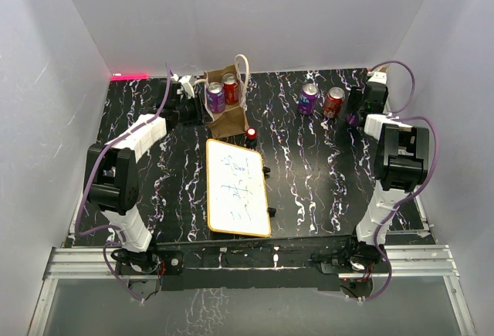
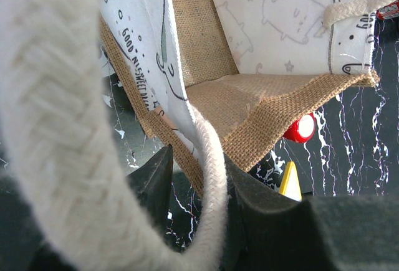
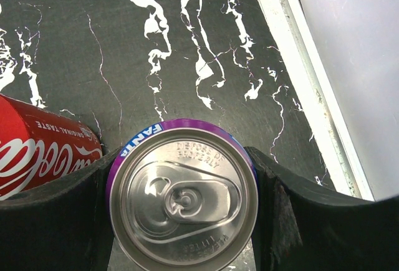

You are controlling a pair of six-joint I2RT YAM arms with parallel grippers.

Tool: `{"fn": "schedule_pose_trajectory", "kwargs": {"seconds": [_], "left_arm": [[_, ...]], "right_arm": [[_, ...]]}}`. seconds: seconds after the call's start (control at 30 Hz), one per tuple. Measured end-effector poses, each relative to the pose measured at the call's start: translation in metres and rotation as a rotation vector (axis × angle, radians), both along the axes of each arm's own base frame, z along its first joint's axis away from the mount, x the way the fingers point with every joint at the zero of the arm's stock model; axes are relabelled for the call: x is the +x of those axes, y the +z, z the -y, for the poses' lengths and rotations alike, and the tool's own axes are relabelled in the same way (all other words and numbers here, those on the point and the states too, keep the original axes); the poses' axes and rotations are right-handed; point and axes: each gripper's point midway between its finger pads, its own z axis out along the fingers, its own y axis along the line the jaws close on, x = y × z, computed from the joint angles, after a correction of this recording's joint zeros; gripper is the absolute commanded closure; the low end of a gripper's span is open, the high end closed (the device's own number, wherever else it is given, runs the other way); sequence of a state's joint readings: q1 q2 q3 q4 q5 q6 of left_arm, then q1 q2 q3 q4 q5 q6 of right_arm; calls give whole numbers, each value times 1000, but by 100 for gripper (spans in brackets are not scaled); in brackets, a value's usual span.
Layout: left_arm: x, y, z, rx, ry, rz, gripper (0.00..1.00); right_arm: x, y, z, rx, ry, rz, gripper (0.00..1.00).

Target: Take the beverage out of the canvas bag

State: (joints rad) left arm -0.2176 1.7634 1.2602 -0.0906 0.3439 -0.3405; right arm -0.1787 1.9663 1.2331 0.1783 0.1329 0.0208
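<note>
The canvas bag (image 1: 226, 120) stands at the back of the table, a purple can (image 1: 215, 96) and a red can (image 1: 230, 87) upright inside it. My left gripper (image 1: 197, 101) is at the bag's left side. In the left wrist view its jaws (image 2: 198, 159) stand open, with a cream handle (image 2: 211, 159) running between them along the right finger, apart from the left one. The bag's burlap (image 2: 262, 106) fills part of that view. My right gripper (image 1: 353, 113) is shut from above on a purple Fanta can (image 3: 182, 196); both pads press its sides.
A second purple can (image 1: 309, 98) and a red can (image 1: 333, 101) stand on the table left of my right gripper; the red one (image 3: 37, 149) shows beside the left finger. A whiteboard (image 1: 237, 188) lies mid-table, a small red object (image 1: 251, 133) by the bag. The table's right edge (image 3: 305, 84) is near.
</note>
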Motion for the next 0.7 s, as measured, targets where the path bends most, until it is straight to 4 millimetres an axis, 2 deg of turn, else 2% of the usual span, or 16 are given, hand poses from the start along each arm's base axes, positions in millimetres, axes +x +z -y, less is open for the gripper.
{"fn": "schedule_pose_trajectory", "kwargs": {"seconds": [0.13,0.23,0.33,0.43,0.5,0.7], "left_arm": [[0,0,0,0,1,0,66],[0,0,0,2,2,1,66],[0,0,-1,4,3,1,65],[1,-1,-1,7,3,3,65],[0,-1,-2,9,4,4,64],[-2,-1,-5,20,11,9,63]], "right_arm": [[1,1,0,2,1,5,10],[0,5,0,2,-2,16,1],[-5,16,-1,-2,-5,29,0],[-9,35,1,-11,-19,56,0],[-19,49,0,3,-37,65,1],[-49,92,-21,142,-76,129,1]]}}
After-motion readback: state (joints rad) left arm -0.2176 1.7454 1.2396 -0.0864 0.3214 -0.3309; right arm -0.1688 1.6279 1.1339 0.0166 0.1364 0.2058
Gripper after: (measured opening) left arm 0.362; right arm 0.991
